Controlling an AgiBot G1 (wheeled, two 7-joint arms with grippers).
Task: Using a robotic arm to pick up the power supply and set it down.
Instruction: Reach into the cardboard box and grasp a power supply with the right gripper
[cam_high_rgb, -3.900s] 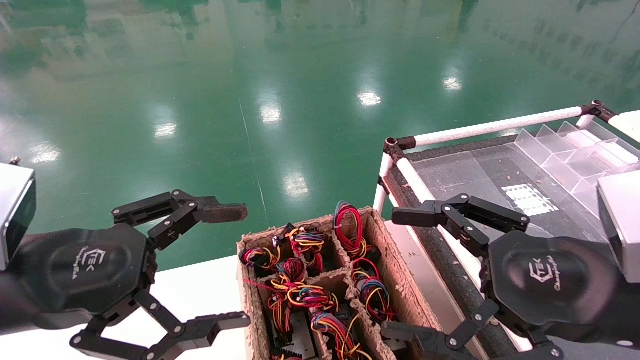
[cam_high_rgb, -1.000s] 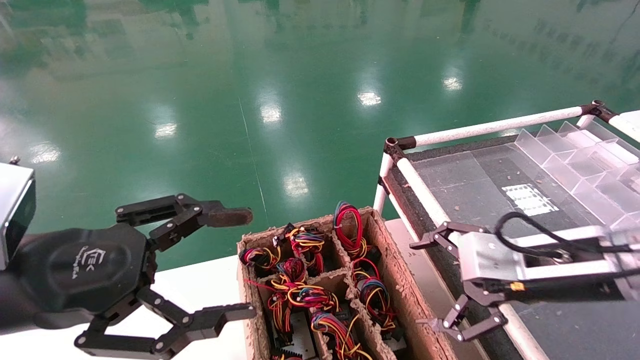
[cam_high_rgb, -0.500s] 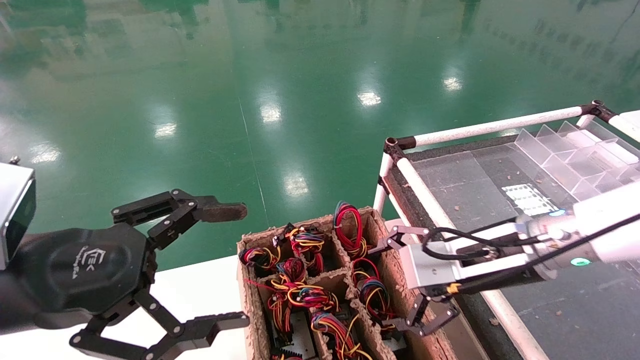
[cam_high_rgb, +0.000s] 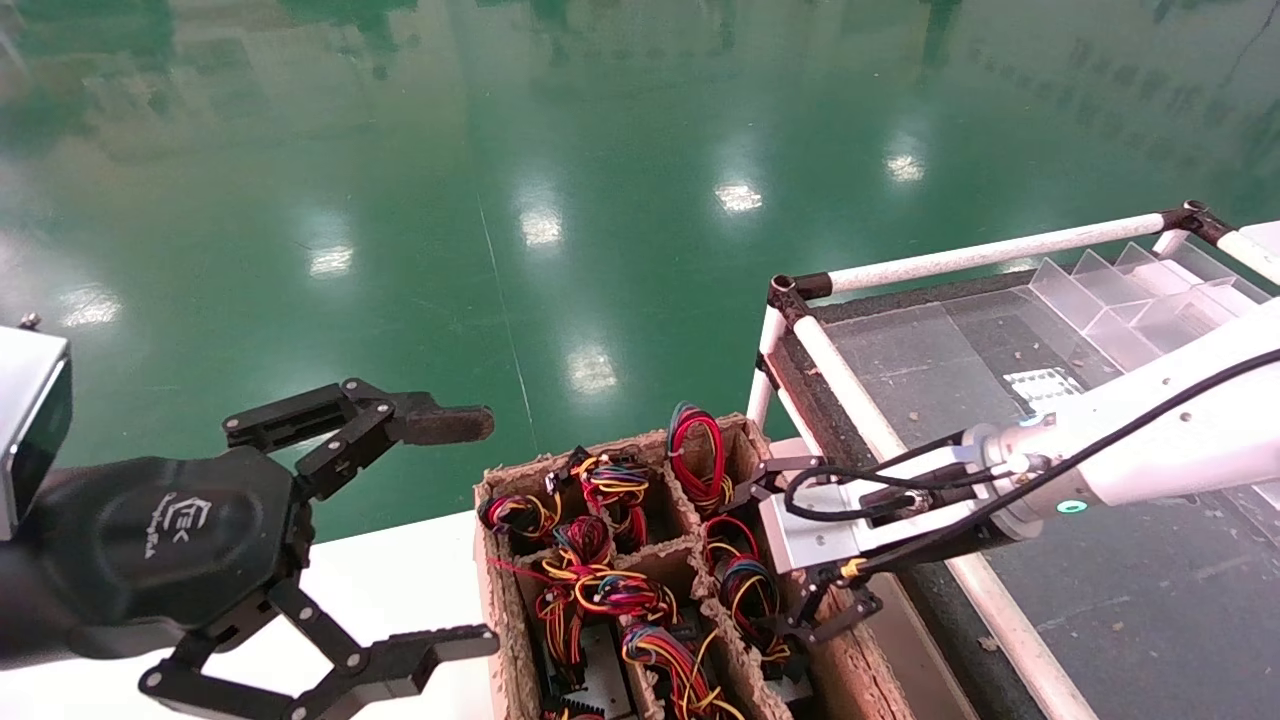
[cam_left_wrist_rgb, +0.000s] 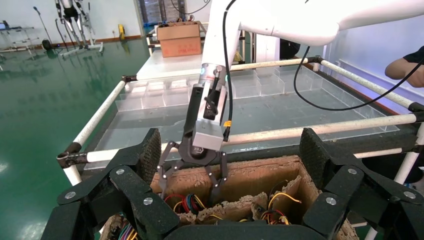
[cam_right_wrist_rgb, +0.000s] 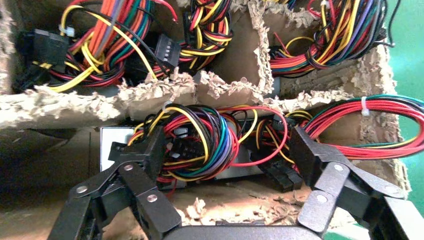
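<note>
Right hand (cam_high_rgb: 790, 560) newly above power supply (cam_right_wrist_rgb: 200, 150)

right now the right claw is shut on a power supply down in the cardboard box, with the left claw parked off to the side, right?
Not quite: the right claw is open, its fingers straddling the wire bundle of the power supply in the cardboard box, gripping nothing, as the right wrist view shows. The left claw is indeed parked aside.

You have two black grippers in view, the left gripper (cam_high_rgb: 490, 530) and the right gripper (cam_high_rgb: 775, 562). There is one cardboard divider box (cam_high_rgb: 495, 600), with at least six wire bundles (cam_high_rgb: 700, 450) showing in it. One clear acrylic tray (cam_high_rgb: 1110, 300) sits on one tube-framed cart (cam_high_rgb: 980, 255). One open brown carton (cam_left_wrist_rgb: 178, 40) stands farther off.
</note>
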